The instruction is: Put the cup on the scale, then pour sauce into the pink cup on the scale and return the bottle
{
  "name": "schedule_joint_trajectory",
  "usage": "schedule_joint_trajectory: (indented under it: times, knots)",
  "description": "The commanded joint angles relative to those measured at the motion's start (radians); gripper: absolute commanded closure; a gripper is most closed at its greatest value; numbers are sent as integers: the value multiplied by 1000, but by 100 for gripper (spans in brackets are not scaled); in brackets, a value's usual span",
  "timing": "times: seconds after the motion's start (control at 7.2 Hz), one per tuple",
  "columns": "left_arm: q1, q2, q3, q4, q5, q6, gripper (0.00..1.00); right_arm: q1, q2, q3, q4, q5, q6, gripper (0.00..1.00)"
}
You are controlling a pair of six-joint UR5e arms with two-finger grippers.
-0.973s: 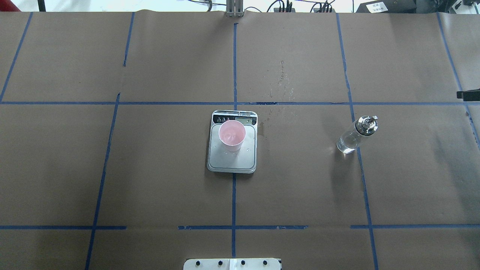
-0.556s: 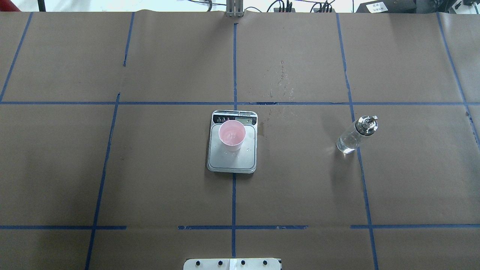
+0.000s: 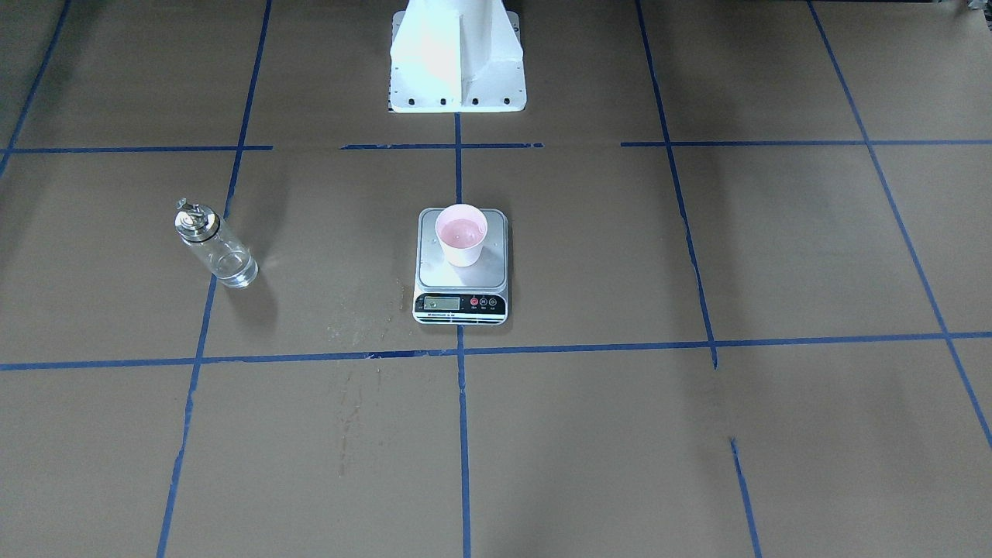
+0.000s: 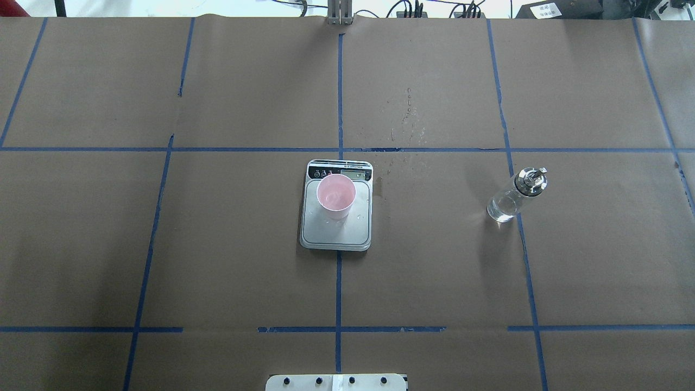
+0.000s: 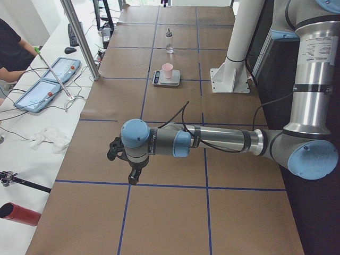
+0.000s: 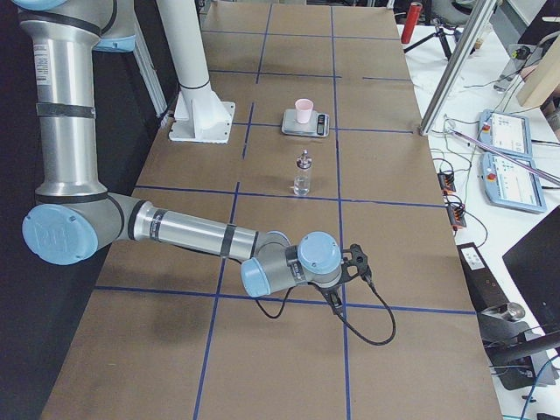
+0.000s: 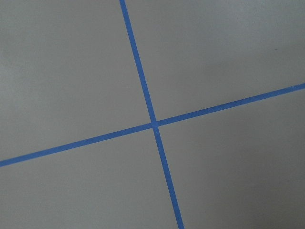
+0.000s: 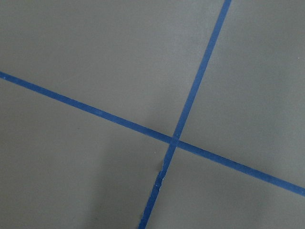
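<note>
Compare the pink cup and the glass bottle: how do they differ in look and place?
The cup is opaque pink; the bottle is clear glass. The cup is open on top; the bottle has a silver cap. The cup stands on the scale; the bottle stands on the brown table paper, apart from it. Both are upright, and nothing holds them.

The brown table cover (image 8: 86, 47) fills the view. Two blue tape lines (image 8: 71, 100) cross on it — the crossing (image 8: 174, 139) sits a little right of the middle. Under it the tape edge (image 8: 159, 179) is ragged — a soft shadow (image 8: 71, 191) lies to its left.
</note>
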Motion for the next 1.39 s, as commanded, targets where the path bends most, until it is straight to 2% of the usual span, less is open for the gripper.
schedule_joint_trajectory:
  times: [0.0,0.14,0.28,0.42,0.56,0.69,0.83,0.97,1.25]
  knots:
    - [2,-9,-7,-15,47,-36,0,58,0,111,-214,-10,-141,0]
    - [10,-7,-11,-15,101,-75,0,72,-8,124,-221,-15,-151,0]
    - [10,3,26,-23,111,-64,0,55,-11,133,-230,-22,-151,0]
    - [8,5,3,-14,102,-64,0,35,-13,176,-280,-28,-151,0]
    - [7,4,-8,-20,100,-66,0,29,-17,247,-382,-50,-149,0]
    - [5,20,-9,-24,97,-66,0,27,-46,303,-423,-86,-149,0]
    - [7,60,-20,-32,106,-69,0,27,-92,358,-434,-99,-149,0]
    - [8,72,-20,-35,102,-73,0,24,-138,375,-420,-117,-149,0]
    - [10,59,-18,-32,97,-70,0,21,-154,377,-371,-128,-139,0]
